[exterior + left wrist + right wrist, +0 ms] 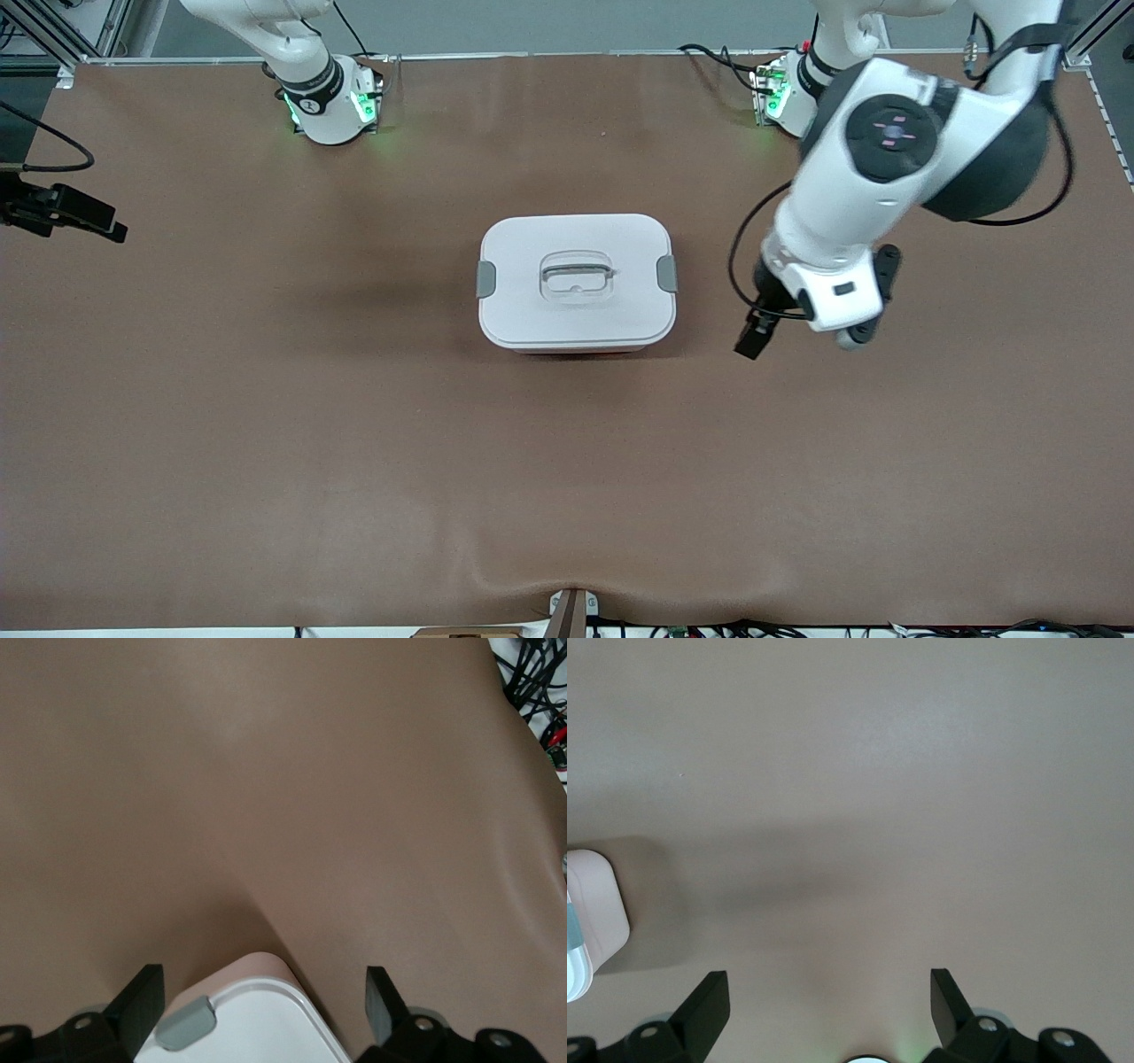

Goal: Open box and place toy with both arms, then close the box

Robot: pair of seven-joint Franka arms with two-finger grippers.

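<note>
The box (576, 279) stands closed in the middle of the table, with a white lid, a grey clip (667, 273) at each end and a recessed handle (576, 276). My left gripper (756, 335) hangs open and empty above the table beside the box's end toward the left arm. In the left wrist view the left gripper (266, 992) shows its fingers wide apart, with the box's corner (266, 1028) and a grey clip (186, 1023) below them. My right gripper (830, 992) is open and empty over bare table, at the left edge of the front view. A box corner (594, 904) shows in the right wrist view. The toy is out of view.
My right gripper hangs at the table edge toward the right arm's end. Cables (735, 58) lie by the left arm's base. A small mount (571, 611) stands at the table's near edge. Brown table surface (354, 443) surrounds the box.
</note>
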